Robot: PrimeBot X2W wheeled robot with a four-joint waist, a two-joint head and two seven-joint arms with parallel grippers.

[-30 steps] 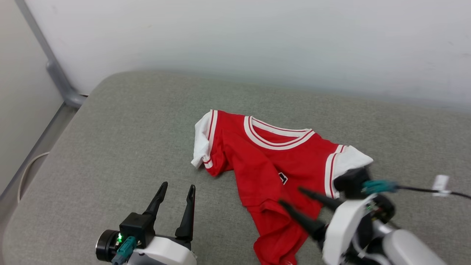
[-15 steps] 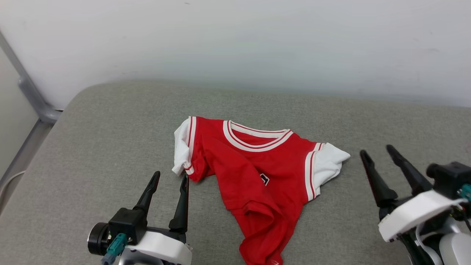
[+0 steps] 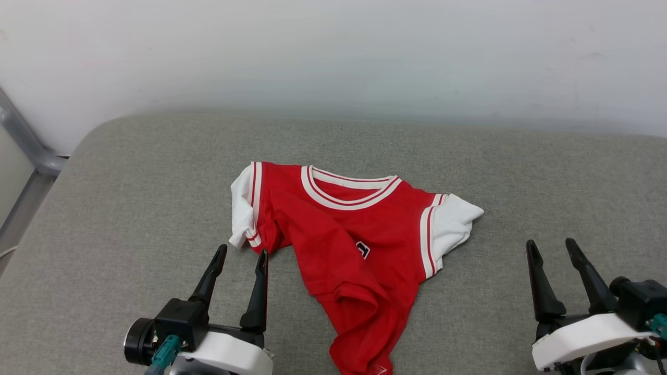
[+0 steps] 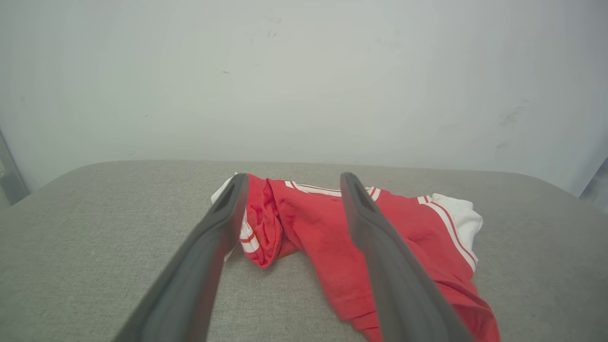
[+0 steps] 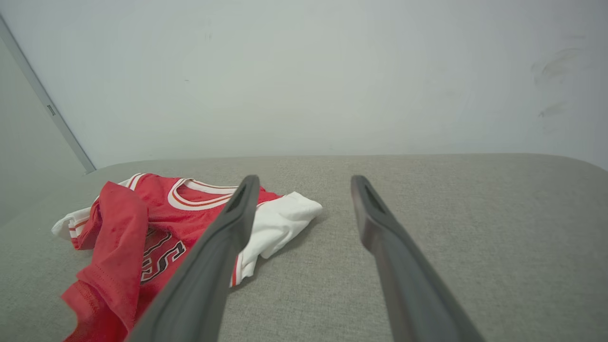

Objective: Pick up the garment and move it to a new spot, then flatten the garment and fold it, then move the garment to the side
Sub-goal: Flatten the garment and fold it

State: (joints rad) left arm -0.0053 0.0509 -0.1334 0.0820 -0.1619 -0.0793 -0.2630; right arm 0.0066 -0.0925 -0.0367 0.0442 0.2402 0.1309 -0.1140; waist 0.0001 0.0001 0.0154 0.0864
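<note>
The red jersey garment is lying rumpled, its hem bunching, on grey woven cushion; both grippers, left and right, are hovering spread, empty.

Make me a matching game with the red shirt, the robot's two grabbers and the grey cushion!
Things:
1. garment
2. left gripper
3. right gripper
4. cushion

States:
A. open, with bare cushion between it and the garment
B. grey, lying under everything
C. red, crumpled, lower part bunched up
D. open, tips right beside the garment

Pairs: 1-C, 2-D, 3-A, 4-B
</note>
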